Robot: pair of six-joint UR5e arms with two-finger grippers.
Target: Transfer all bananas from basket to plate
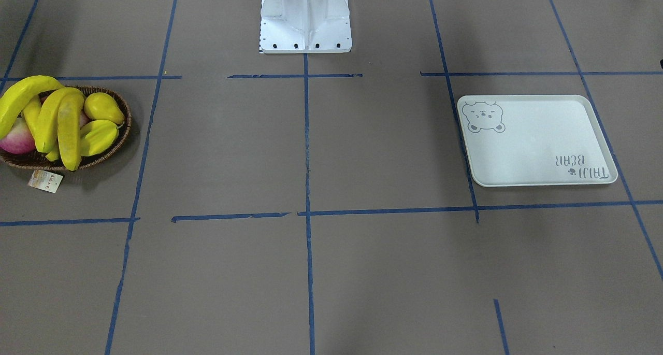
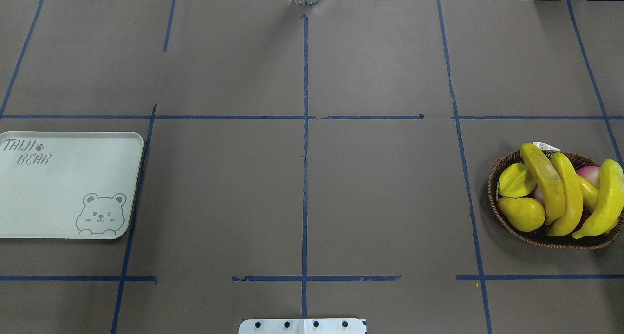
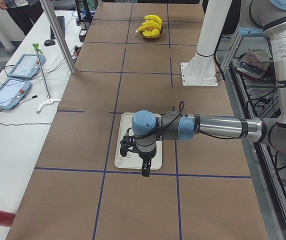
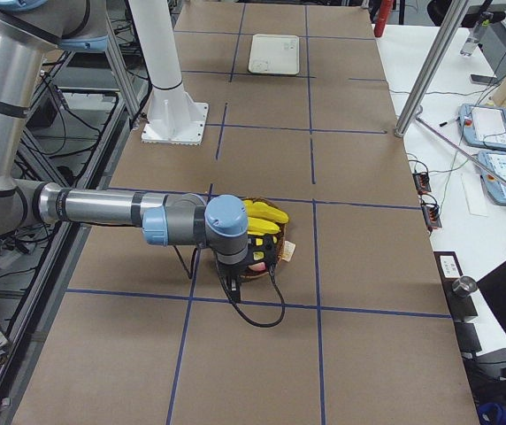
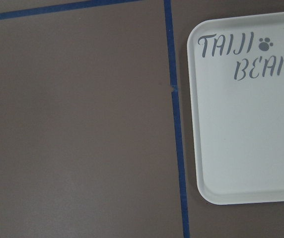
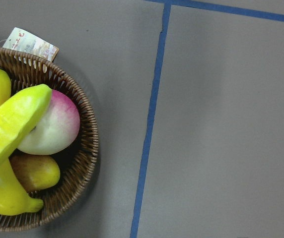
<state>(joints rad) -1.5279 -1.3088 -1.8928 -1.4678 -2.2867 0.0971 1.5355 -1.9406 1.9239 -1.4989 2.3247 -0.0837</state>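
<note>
Near: grey-and-blue left arm (image 3: 210, 128) stretched in from right edge | black left gripper (image 3: 146, 169) over near end of pale rectangular tray (image 3: 157, 159), finger state indiscernible | Far end: long yellow bananas (image 3: 151, 23) heaped in dark woven basket (image 3: 150, 36) | Between: white pedestal (image 3: 202, 65) on brown blue-taped table (image 3: 83, 135)

The basket (image 1: 103, 157) is cut off by the front-facing view's edge, and in the right side view the right arm (image 4: 222, 221) covers most of it. Inside the basket, one of the bananas (image 2: 546, 183) lies mostly hidden under the others. The plate (image 2: 58, 192) runs off the overhead frame. On the left tool (image 3: 145, 167) and the right tool (image 4: 255, 255), the jaws are too small to judge.
</note>
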